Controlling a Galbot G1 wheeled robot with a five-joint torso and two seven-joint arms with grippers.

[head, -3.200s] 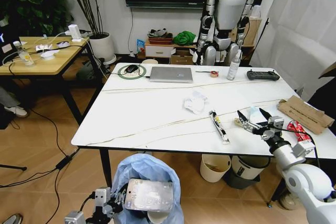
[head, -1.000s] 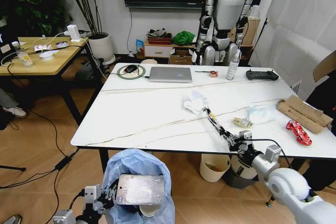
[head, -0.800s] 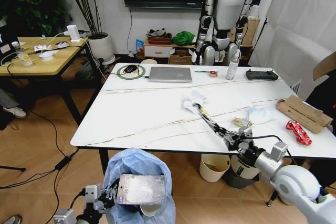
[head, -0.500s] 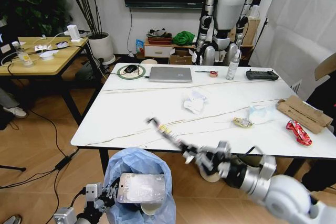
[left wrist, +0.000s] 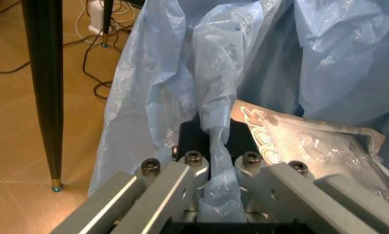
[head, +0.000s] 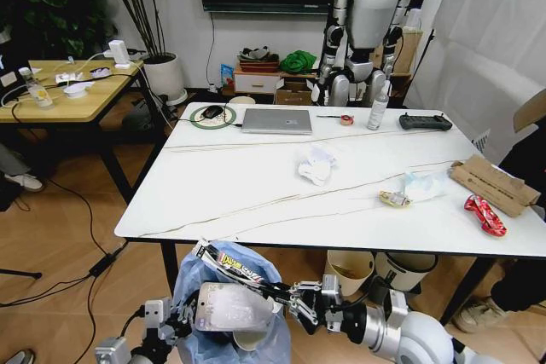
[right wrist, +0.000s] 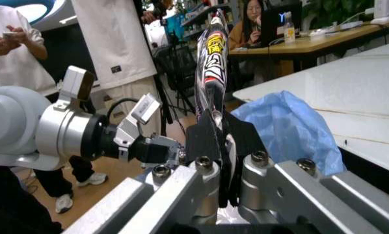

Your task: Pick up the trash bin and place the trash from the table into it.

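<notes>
Right hand (head: 294, 303): clamped on long printed wrapper (head: 235, 265), over trash bin (head: 213, 283). Left hand (left wrist: 211, 187): pinching bin's blue bag (left wrist: 207, 117). Risk: the wrapper's length could catch the rim and fall outside. Tissue (head: 316, 164) remains on desk (head: 213, 193).

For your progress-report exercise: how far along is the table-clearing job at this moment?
Done: the blue-bagged trash bin is held up by the left tool, a clear plastic pack inside. In hand: the right tool holds a long printed wrapper over it. Left: crumpled white tissue, small wrapper, crushed red can, brown cardboard.
</notes>
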